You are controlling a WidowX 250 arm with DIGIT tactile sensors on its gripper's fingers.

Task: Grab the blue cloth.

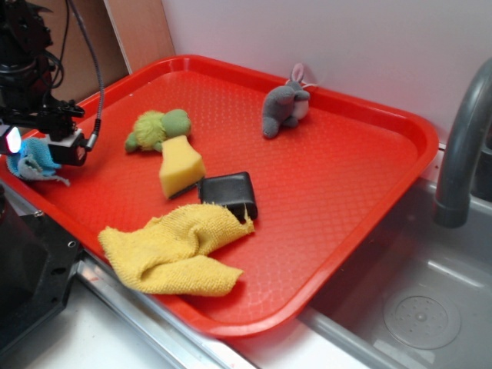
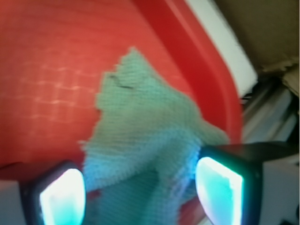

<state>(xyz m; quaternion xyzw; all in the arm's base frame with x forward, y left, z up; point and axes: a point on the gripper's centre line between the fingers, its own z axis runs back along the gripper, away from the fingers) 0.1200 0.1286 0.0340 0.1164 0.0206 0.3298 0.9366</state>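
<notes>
Small pale teal-blue terry cloth (image 2: 150, 140), frayed edges, bunched at left side of red plastic tray (image 1: 346, 192), near its rim. Black gripper (image 2: 140, 192) with glowing pads: cloth lies between them, jaws apart; grip uncertain. Crumpled yellow terry cloth (image 1: 177, 250) well apart.

You see the small pale teal-blue terry cloth (image 1: 37, 159) (image 2: 150, 140), crumpled with frayed edges, at the near-left rim of the red plastic tray (image 1: 346, 192).
</notes>
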